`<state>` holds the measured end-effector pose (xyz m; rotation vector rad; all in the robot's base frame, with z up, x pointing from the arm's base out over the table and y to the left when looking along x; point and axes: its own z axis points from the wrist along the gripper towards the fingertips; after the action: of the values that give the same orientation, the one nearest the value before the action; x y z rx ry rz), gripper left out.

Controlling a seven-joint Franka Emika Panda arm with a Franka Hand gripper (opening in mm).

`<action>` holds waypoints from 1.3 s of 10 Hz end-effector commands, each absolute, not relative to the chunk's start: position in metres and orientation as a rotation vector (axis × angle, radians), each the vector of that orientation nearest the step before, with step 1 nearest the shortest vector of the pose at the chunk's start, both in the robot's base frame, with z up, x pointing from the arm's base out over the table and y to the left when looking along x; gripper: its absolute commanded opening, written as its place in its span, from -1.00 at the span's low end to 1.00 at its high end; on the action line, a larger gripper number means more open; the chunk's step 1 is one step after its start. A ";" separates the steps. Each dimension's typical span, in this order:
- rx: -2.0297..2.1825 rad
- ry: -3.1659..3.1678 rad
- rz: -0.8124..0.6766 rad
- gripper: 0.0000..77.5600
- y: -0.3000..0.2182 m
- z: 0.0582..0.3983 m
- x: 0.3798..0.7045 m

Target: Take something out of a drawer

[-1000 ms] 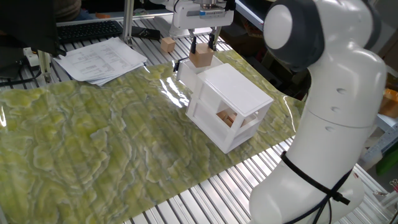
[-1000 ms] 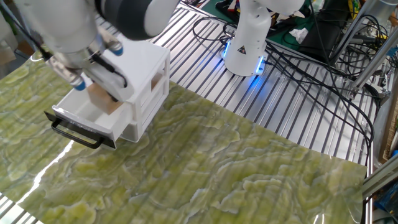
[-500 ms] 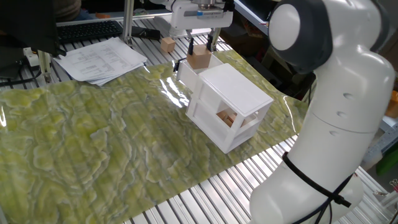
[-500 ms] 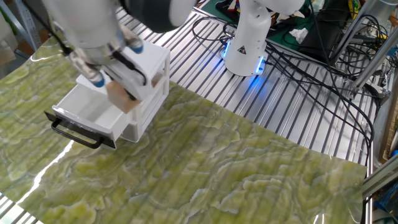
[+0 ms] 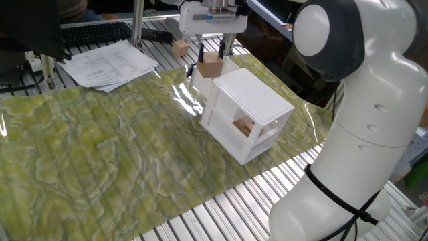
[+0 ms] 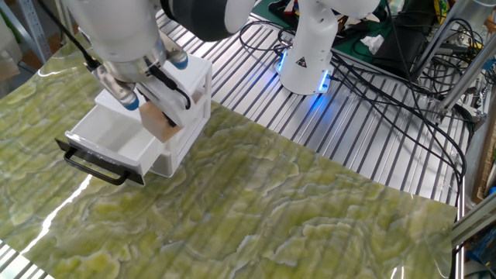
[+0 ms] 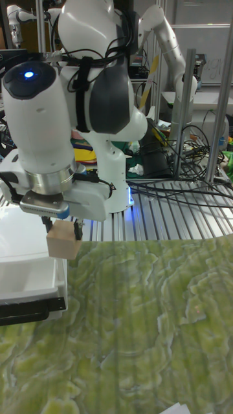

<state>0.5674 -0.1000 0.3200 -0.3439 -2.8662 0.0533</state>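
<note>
The hand (image 6: 157, 118) grips the wooden cube (image 6: 159, 122) between its two fingers and holds it in the air, above the side edge of the open upper drawer (image 6: 116, 142) of the white cabinet (image 5: 244, 114), partly outside the drawer. In the tall fixed view the cube (image 7: 63, 240) hangs beside the cabinet's front edge, above the green mat (image 7: 149, 323).

The grip looks slim: the fingers (image 5: 200, 52) hold only the cube's upper part, so a quick swing could twist it loose. If it slips now, I judge it could fall back into the drawer or bounce off the drawer's black handle (image 6: 94, 166) onto the table (image 6: 372, 139). A low sideways move might also clip the cabinet's top and shove the light cabinet along the mat.
</note>
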 end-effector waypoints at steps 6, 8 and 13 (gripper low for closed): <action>-0.348 -2.858 0.031 -0.93 -0.094 0.320 0.562; -0.123 -2.888 0.029 -0.93 -0.094 0.320 0.562; -0.065 -2.890 -0.009 -0.93 -0.087 0.319 0.560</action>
<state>0.5620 -0.0940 0.3177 -0.1258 -2.8808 0.0223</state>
